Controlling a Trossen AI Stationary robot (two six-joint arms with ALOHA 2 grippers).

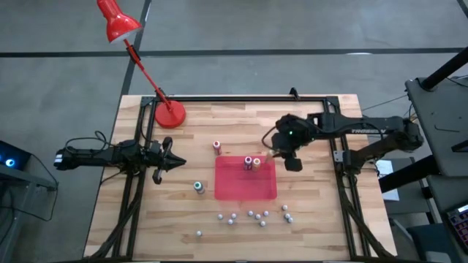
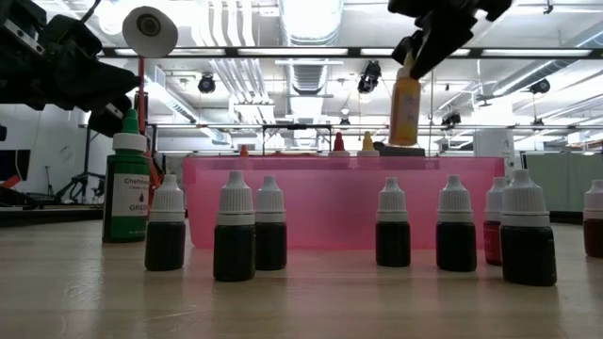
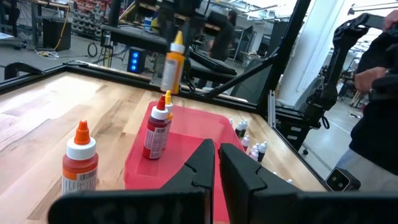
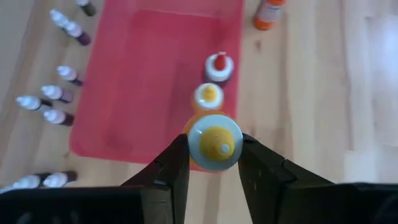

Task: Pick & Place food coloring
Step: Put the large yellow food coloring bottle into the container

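Right gripper is clamped on a yellow-orange bottle, lifted above the red tray's right edge; left gripper, fingers together, waits near the table's left edge.

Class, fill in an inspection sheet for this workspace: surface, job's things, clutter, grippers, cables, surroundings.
Surface: wooden table with a red tray.
Job's things: red bottle and yellow bottle upright in the tray; orange bottle and green bottle beside it.
Clutter: small dark bottles in the low view's foreground.
Grippers: right gripper holds a yellow-orange bottle aloft; left gripper shut, empty.
Cables: black ones along both arms.
Surroundings: red lamp; a person.
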